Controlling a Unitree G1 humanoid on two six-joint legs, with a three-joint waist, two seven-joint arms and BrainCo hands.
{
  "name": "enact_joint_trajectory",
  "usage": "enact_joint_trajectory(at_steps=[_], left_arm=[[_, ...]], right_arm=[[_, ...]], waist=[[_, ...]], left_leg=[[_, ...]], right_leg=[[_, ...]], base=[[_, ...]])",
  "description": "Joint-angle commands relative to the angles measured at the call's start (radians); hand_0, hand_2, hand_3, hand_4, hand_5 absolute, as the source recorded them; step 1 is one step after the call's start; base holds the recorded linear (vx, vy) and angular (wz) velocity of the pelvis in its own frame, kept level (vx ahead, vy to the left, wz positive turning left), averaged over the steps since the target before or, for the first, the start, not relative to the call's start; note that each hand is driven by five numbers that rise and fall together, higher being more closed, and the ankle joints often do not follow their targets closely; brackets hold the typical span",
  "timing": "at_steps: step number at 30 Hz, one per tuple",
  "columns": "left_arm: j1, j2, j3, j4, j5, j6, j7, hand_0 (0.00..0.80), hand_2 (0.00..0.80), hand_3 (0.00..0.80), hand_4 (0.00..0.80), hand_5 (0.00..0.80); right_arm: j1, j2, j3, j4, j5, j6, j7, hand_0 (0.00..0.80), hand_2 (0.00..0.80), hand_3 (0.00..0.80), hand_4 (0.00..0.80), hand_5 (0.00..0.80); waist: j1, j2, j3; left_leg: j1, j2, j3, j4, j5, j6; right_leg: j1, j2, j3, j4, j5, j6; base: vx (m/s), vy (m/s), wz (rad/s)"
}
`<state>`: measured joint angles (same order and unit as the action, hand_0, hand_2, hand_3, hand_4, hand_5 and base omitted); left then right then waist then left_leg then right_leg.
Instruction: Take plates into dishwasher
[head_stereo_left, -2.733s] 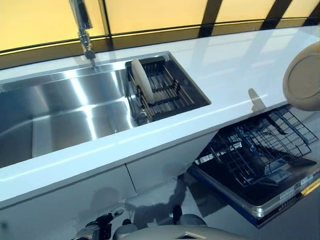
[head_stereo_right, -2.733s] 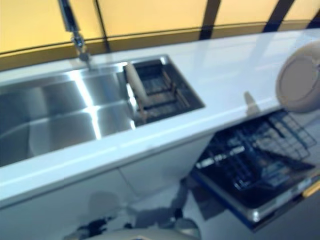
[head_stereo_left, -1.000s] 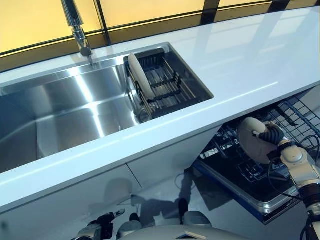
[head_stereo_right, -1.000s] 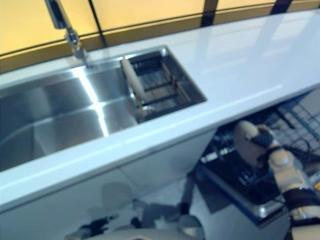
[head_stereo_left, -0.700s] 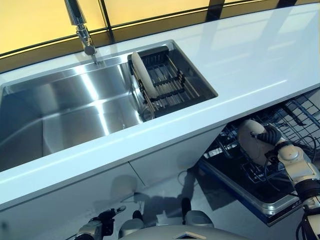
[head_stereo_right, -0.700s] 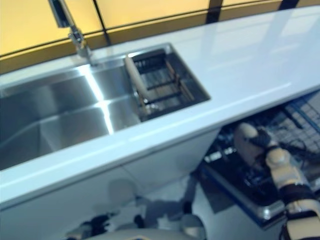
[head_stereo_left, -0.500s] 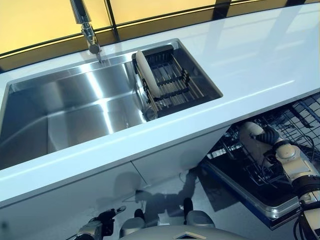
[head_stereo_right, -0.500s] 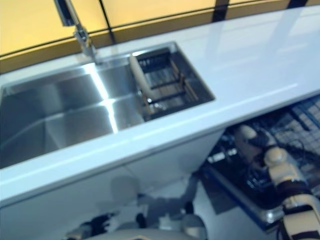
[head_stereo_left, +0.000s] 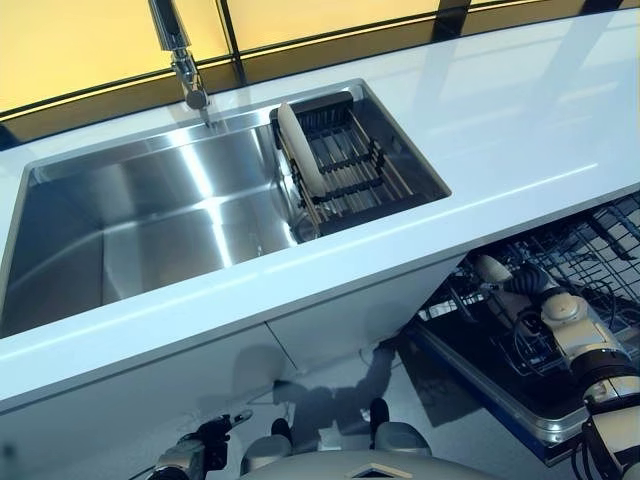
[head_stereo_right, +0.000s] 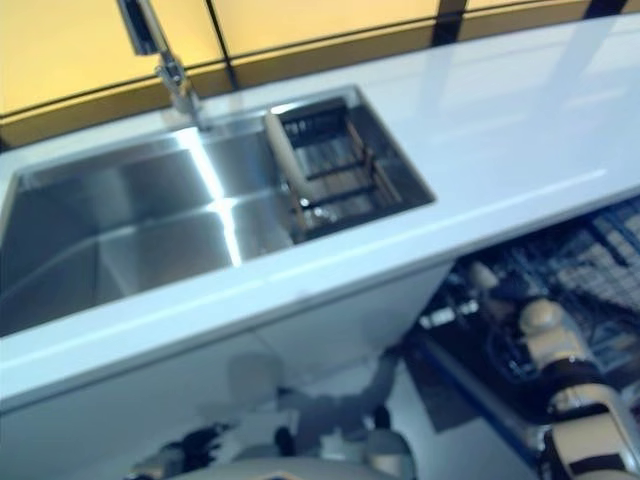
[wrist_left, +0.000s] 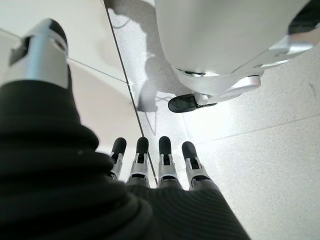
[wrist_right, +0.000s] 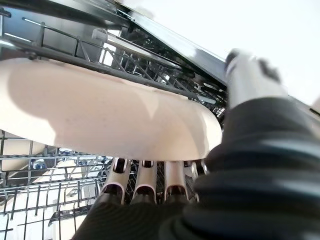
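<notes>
My right hand (head_stereo_left: 530, 284) is down in the lower dishwasher rack (head_stereo_left: 590, 250) and is opening to let go of a beige plate (head_stereo_left: 492, 268), held on edge among the wires. In the right wrist view the plate (wrist_right: 100, 110) fills the middle, with my fingers (wrist_right: 145, 182) behind it and my thumb (wrist_right: 247, 75) on the other side. A second beige plate (head_stereo_left: 298, 150) stands on edge in the black dish rack (head_stereo_left: 355, 165) inside the sink. My left hand (wrist_left: 160, 165) hangs low by the floor, open and empty.
A steel sink (head_stereo_left: 140, 220) with a tap (head_stereo_left: 178, 50) is set in the white counter (head_stereo_left: 520, 110). The dishwasher door (head_stereo_left: 500, 395) lies open below the counter's front edge, at the right. White cabinet fronts (head_stereo_left: 150, 400) run to the left of it.
My right hand has brought the plate down from counter height into the dishwasher rack and pushed it further in. The camera has shifted a little.
</notes>
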<state>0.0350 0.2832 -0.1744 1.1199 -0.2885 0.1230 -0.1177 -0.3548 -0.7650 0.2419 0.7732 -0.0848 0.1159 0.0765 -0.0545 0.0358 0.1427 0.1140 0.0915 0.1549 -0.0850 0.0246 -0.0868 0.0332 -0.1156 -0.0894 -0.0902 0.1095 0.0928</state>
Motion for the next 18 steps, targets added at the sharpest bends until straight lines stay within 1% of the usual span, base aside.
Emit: enact_joint_trajectory(at_steps=[1, 5, 8, 12, 18], left_arm=[[-0.057, 0.023, -0.022, 0.056, 0.014, -0.011, -0.005, 0.000, 0.000, 0.000, 0.000, 0.000], [-0.055, 0.026, -0.013, 0.057, 0.017, -0.010, -0.005, 0.000, 0.000, 0.000, 0.000, 0.000], [-0.054, 0.030, -0.001, 0.061, 0.024, -0.009, -0.006, 0.000, 0.000, 0.000, 0.000, 0.000], [-0.056, 0.037, 0.012, 0.059, 0.027, 0.002, -0.002, 0.000, 0.000, 0.000, 0.000, 0.000], [-0.055, 0.044, 0.024, 0.063, 0.035, 0.004, 0.002, 0.000, 0.000, 0.000, 0.000, 0.000]], right_arm=[[-0.097, 0.020, 0.018, 0.029, 0.030, -0.015, -0.007, 0.000, 0.000, 0.000, 0.000, 0.000], [-0.084, -0.002, -0.001, -0.013, 0.047, -0.003, -0.009, 0.000, 0.000, 0.000, 0.000, 0.000], [-0.073, -0.032, -0.024, -0.062, 0.059, 0.019, -0.007, 0.000, 0.000, 0.000, 0.000, 0.000], [-0.047, -0.096, -0.078, -0.137, 0.071, 0.053, -0.017, 0.000, 0.000, 0.000, 0.000, 0.000], [-0.010, -0.235, -0.173, -0.176, 0.087, 0.065, 0.015, 0.000, 0.000, 0.000, 0.000, 0.000]], waist=[[0.022, -0.069, 0.001], [0.017, -0.078, 0.002], [0.009, -0.087, 0.000], [-0.007, -0.103, -0.002], [-0.026, -0.130, -0.010]], left_leg=[[0.014, -0.052, -0.023, 0.021, -0.058, 0.058], [0.018, -0.051, -0.019, 0.019, -0.059, 0.060], [0.021, -0.049, -0.014, 0.017, -0.059, 0.060], [0.024, -0.045, -0.004, 0.014, -0.060, 0.060], [0.032, -0.038, 0.010, 0.012, -0.062, 0.063]], right_leg=[[-0.003, -0.031, -0.006, 0.029, -0.006, 0.044], [-0.003, -0.027, -0.002, 0.032, -0.008, 0.043], [-0.002, -0.023, 0.004, 0.033, -0.008, 0.043], [-0.005, -0.018, 0.012, 0.036, -0.007, 0.045], [-0.005, -0.005, 0.028, 0.039, -0.004, 0.047]], base=[[0.000, 0.000, 0.00], [0.000, 0.000, 0.00], [0.000, 0.000, 0.00], [-0.004, 0.001, -0.01], [-0.003, -0.002, -0.06]])
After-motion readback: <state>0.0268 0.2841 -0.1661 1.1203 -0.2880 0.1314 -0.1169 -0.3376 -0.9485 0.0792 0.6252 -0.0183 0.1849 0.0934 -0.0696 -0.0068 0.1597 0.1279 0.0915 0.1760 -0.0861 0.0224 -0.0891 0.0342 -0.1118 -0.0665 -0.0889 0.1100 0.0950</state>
